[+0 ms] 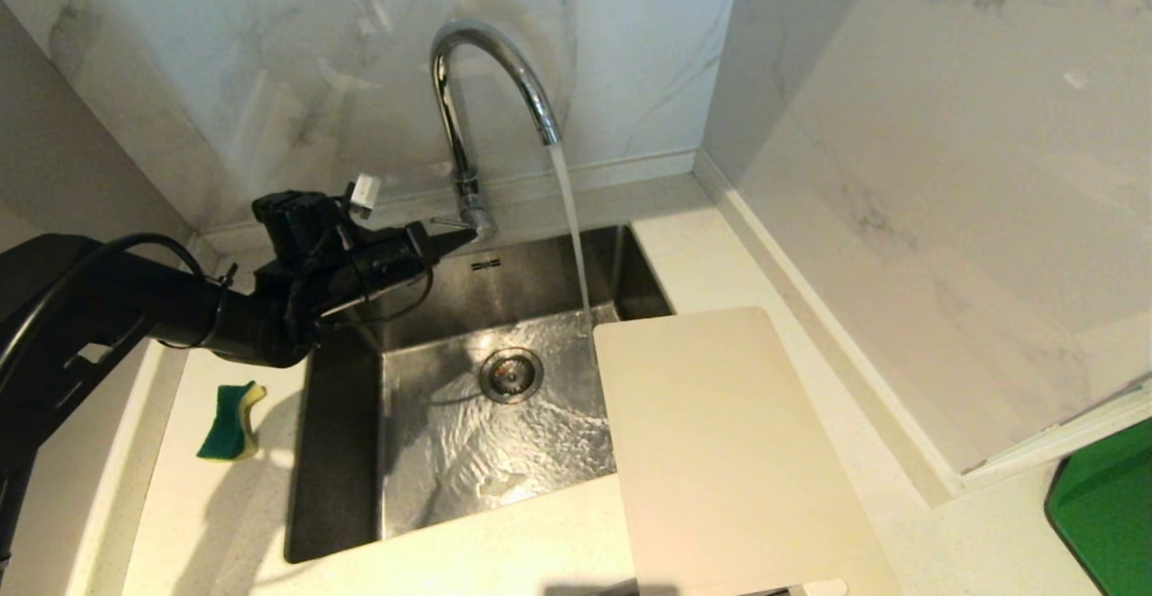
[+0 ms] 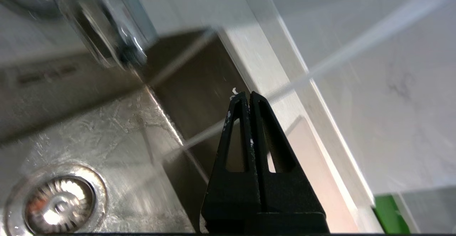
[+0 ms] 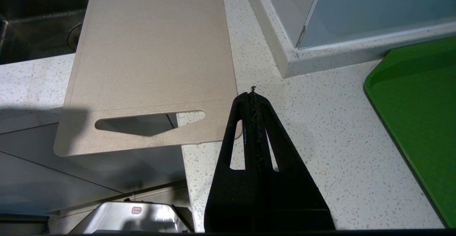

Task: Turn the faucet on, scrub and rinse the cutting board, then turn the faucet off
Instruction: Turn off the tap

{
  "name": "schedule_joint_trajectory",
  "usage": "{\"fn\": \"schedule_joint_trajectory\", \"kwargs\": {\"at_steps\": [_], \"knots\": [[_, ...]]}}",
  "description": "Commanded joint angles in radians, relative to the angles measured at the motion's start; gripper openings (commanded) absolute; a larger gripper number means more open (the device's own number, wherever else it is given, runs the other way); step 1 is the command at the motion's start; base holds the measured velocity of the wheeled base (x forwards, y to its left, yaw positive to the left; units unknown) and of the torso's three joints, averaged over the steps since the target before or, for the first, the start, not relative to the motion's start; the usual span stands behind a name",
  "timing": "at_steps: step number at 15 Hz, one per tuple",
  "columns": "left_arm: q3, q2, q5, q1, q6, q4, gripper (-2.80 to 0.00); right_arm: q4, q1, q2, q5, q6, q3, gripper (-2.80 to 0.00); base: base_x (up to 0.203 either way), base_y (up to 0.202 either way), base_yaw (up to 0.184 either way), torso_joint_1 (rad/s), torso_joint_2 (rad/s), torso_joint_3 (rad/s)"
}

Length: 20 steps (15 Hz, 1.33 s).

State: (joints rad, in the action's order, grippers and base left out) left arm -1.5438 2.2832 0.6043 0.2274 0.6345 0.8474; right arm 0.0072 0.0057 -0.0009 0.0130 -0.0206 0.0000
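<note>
The chrome gooseneck faucet (image 1: 490,83) stands behind the sink, and water runs from its spout into the basin. My left gripper (image 1: 466,237) is shut and empty, its tips right at the faucet base, just under the thin side lever (image 1: 447,221). In the left wrist view the shut gripper (image 2: 248,94) hangs over the sink with the blurred faucet base (image 2: 117,40) beyond it. The cream cutting board (image 1: 720,452) lies on the counter right of the sink, one edge over the basin. My right gripper (image 3: 253,93) is shut and empty above the counter beside the cutting board (image 3: 153,57), near its handle slot (image 3: 149,120).
A green-and-yellow sponge (image 1: 232,409) lies on the counter left of the steel sink (image 1: 337,452). The drain (image 1: 511,374) sits mid-basin under flowing water. A green tray (image 1: 1107,506) rests at the far right. Marble walls close in behind and to the right.
</note>
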Motion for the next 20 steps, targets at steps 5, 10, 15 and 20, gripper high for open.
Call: {"fn": "schedule_joint_trajectory", "kwargs": {"at_steps": [5, 10, 15, 20], "knots": [[-0.159, 0.091, -0.045, 0.001, 0.004, -0.027, -2.8, 0.0, 0.0, 0.001, 0.001, 0.001, 0.0, -2.8, 0.0, 0.0, 0.0, 0.0, 0.0, 0.0], [-0.278, 0.164, -0.075, -0.004, 0.004, -0.038, -2.8, 0.0, 0.0, 0.001, 0.001, 0.001, 0.0, -2.8, 0.0, 0.0, 0.0, 0.0, 0.0, 0.0], [-0.399, 0.222, -0.099, -0.01, 0.002, -0.093, -2.8, 0.0, 0.0, 0.001, 0.001, 0.001, 0.0, -2.8, 0.0, 0.0, 0.0, 0.0, 0.0, 0.0], [-0.406, 0.231, -0.093, -0.019, 0.001, -0.095, -2.8, -0.001, 0.0, 0.001, 0.001, 0.001, 0.0, -2.8, 0.0, 0.0, 0.0, 0.0, 0.0, 0.0]]}}
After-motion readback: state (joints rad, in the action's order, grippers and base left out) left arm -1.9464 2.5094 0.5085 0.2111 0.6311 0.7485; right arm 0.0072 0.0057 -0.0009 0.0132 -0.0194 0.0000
